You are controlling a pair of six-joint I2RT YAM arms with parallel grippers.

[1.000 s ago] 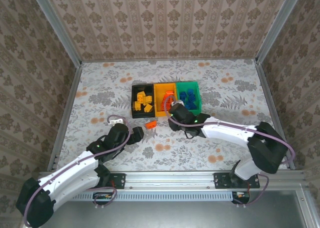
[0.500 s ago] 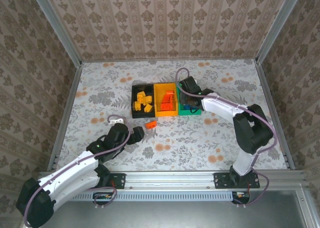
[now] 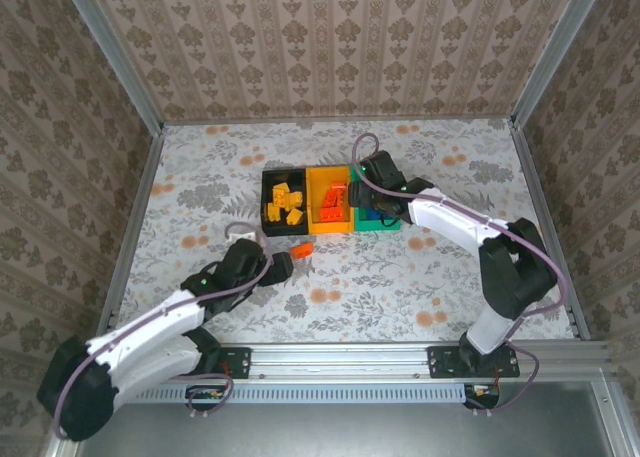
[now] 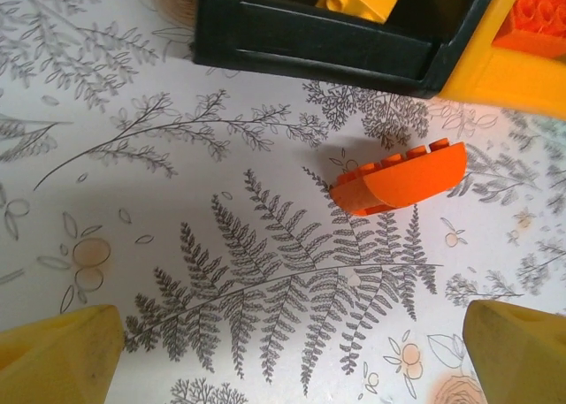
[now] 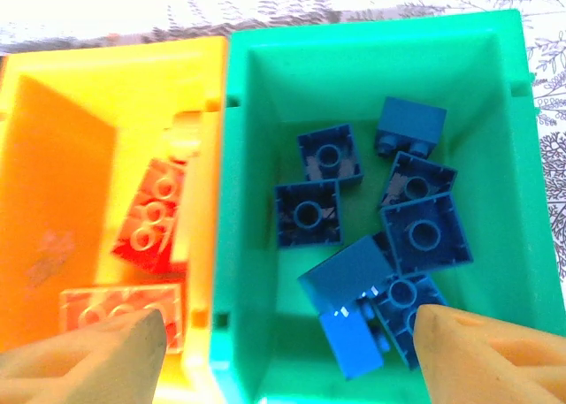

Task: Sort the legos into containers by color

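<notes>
Right now, three bins stand joined in a row toward the far edge of the bench (image 3: 450,277), about midway between its left and right edges: black bin (image 4: 309,46), orange-yellow bin (image 5: 106,77), green bin (image 5: 234,201), left to right

Contents: yellow bricks (image 3: 285,205) in the black bin; red-orange bricks (image 5: 146,214) in the orange-yellow bin; blue bricks (image 5: 424,236) in the green bin, most showing hollow undersides, one tipped at a slant by the near wall

One loose red-orange brick (image 4: 402,179) lies on the bench just off the black bin's near wall, close to the seam with the orange-yellow bin, not touching either

Noted the left fingers (image 3: 280,265) spread wide and empty, low over the bench, the loose brick ahead of them and between their tips

Noted the right fingers (image 3: 380,182) above the green bin, parted, nothing between them; one tip over the seam with the orange-yellow bin, the other over the green bin's right side
</notes>
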